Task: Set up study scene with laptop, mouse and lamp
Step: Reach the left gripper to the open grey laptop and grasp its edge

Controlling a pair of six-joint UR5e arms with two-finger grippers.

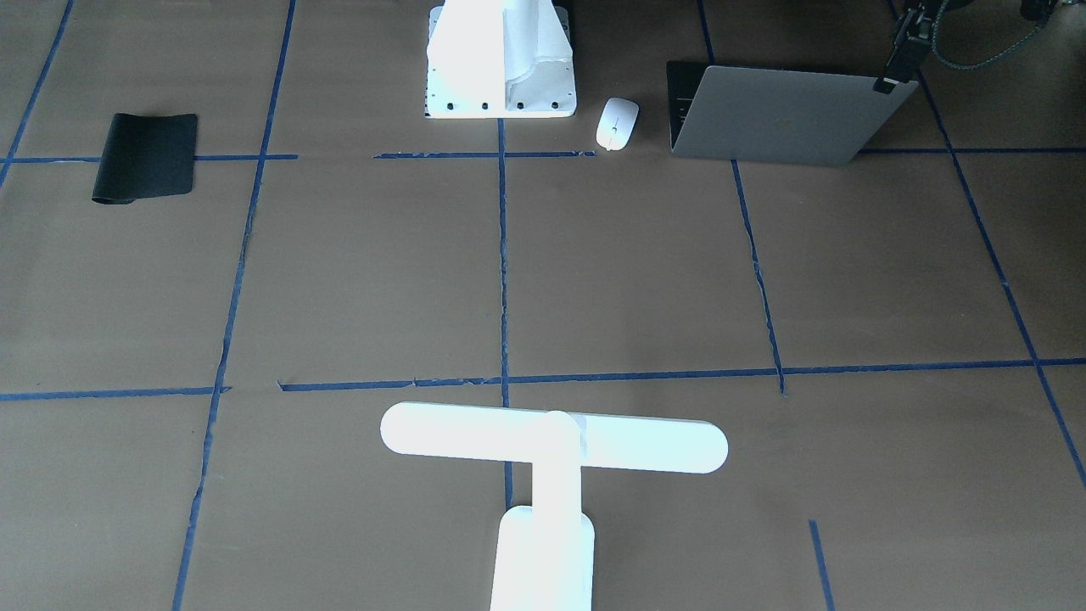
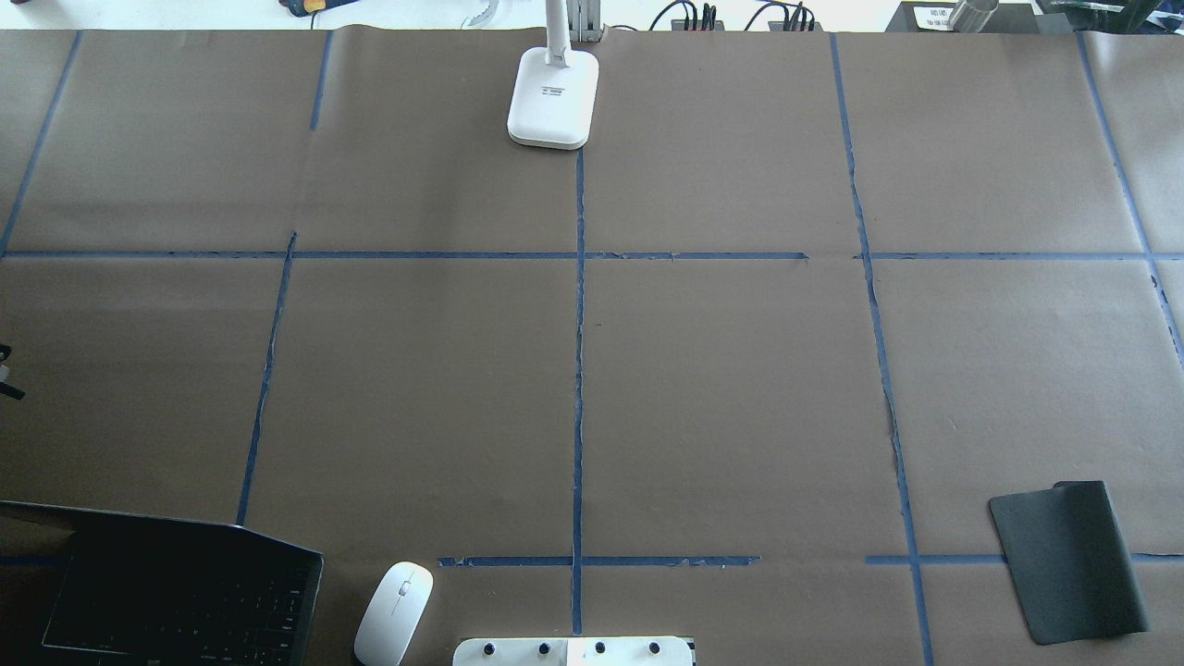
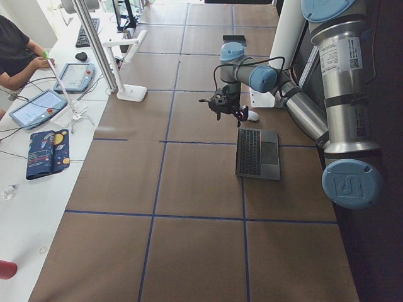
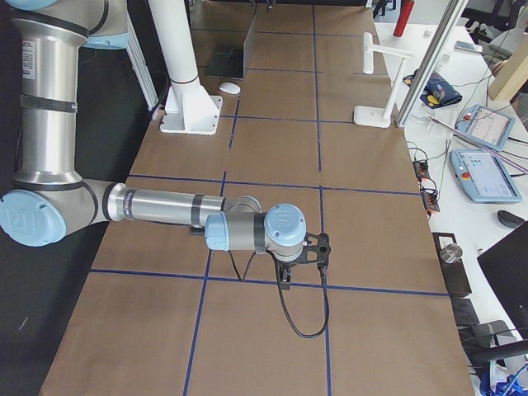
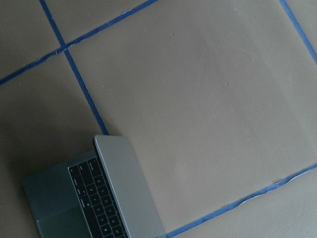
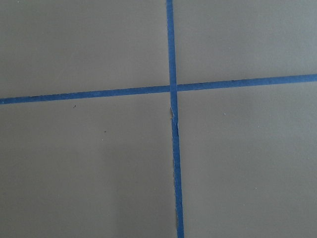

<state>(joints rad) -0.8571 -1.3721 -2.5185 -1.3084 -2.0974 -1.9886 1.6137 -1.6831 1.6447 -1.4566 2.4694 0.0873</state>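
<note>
The left end effector (image 3: pixel 227 112), its fingers spread wide open, is hovering over the bench (image 1: pixel 594 271) just outward of the open laptop (image 1: pixel 780 114), which is sitting near the robot's base beside the mouse (image 1: pixel 617 124).

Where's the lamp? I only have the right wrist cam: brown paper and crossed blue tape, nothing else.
Observer: The lamp stands upright at the far edge of the table, about mid-width, across from the robot.
Operator: Laptop open?
Observer: Yes. The laptop sits open at the near edge on the robot's left side, keyboard showing.
Operator: And the mouse?
Observer: The mouse lies beside the laptop but apart from it, between it and the white mount.
</note>
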